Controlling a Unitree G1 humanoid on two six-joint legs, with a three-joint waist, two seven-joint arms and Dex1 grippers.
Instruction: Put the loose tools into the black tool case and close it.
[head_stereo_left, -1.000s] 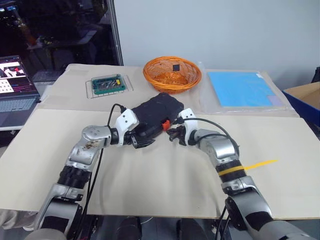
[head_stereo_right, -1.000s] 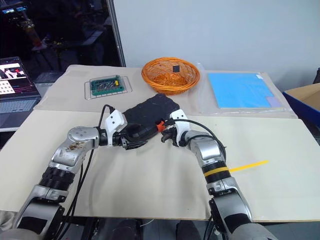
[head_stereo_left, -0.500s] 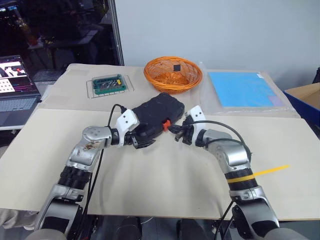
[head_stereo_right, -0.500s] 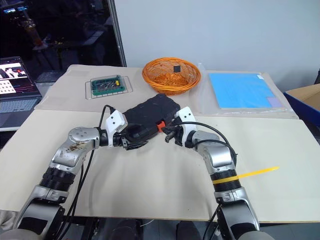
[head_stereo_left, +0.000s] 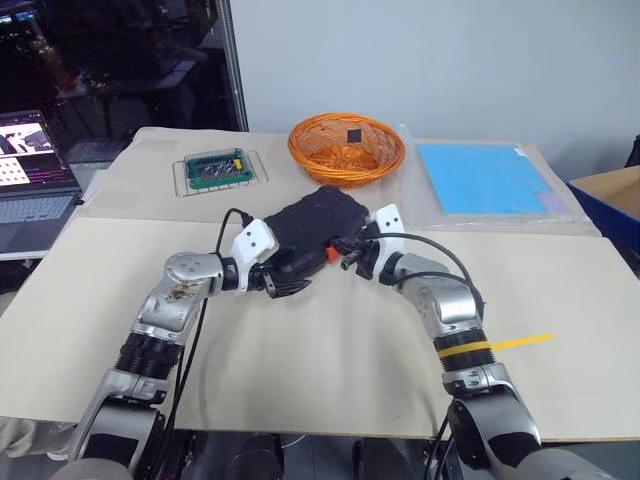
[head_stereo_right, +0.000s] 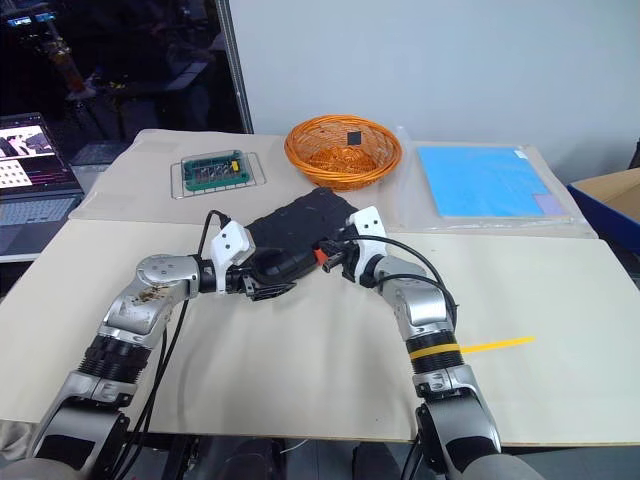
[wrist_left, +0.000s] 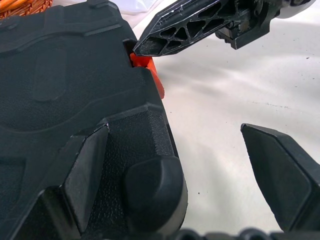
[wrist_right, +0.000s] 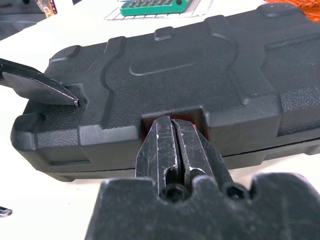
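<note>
Black tool case (head_stereo_left: 312, 237) lies lid-down-shut on the beige table cover (head_stereo_left: 300, 360), mid-table, just in front of the orange basket (head_stereo_left: 346, 148) and between both arms. Judged rigid moulded plastic, textured and not slippery, moderately heavy if loaded; best held by its corner and long edges, since the lid is broad and offers little for fingers. Left gripper (wrist_left: 210, 175) stands wide open, one finger resting on the case's near corner, the other hanging clear over the cover. Right gripper (wrist_right: 176, 145) is closed with nothing between its fingers, tips pressed into the recess at the orange latch (wrist_left: 150, 75) (latch seating not confirmed). Open room is ample toward the robot and to either side; the basket crowds the far end. Green tool holder (head_stereo_left: 217, 168) and blue sheet (head_stereo_left: 488, 178) lie well apart
</note>
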